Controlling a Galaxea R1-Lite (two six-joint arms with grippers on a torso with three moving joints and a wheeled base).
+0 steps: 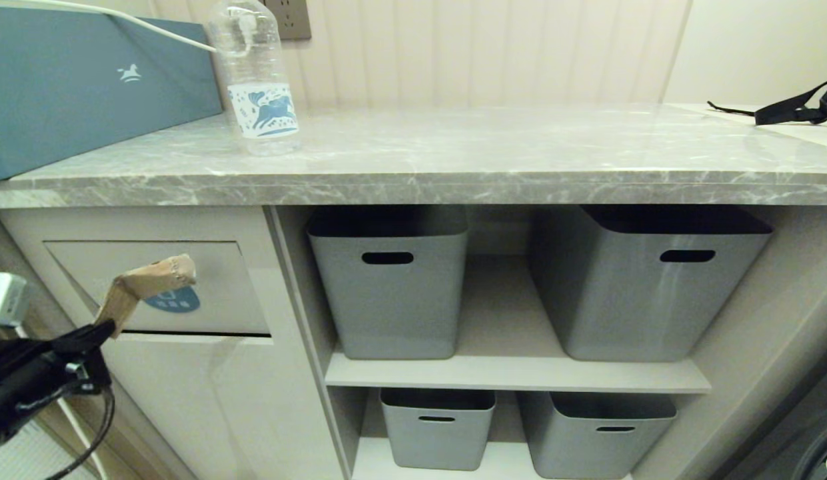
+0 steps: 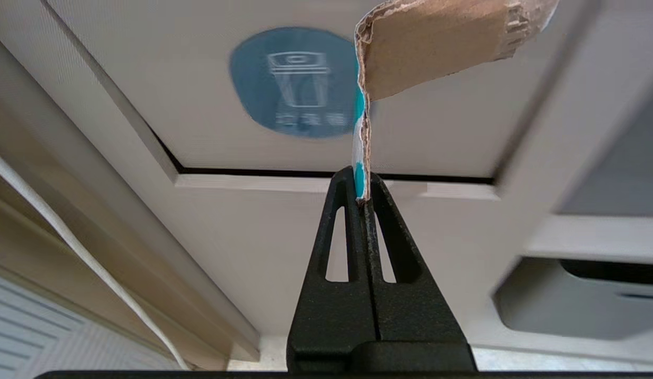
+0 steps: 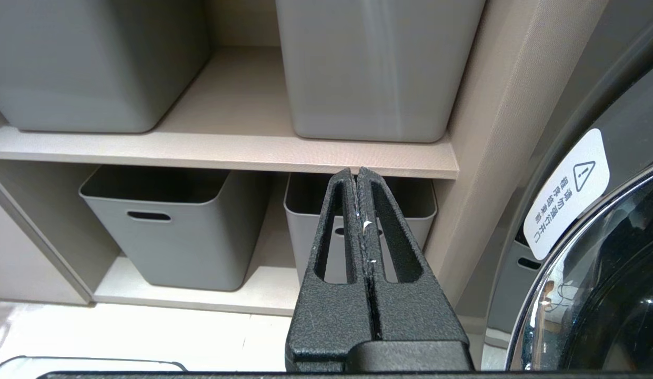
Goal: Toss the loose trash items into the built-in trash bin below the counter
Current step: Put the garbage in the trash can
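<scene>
While left hand (image 2: 362, 196) pinches one scrap (image 2: 436, 47) — one bottle (image 1: 254, 80), four tubs (image 1: 389, 283).

The light is soft and even, coming from above. The marble surface (image 1: 520, 153) carries pale glare, and its thick edge puts the top of the grey tubs (image 1: 390, 280) in dark shadow. In the head view, straight lines bend near the borders. In the left wrist view the blue sticker (image 2: 297, 84) is blurred. The washer door (image 3: 594, 295) shows bright reflections.
</scene>
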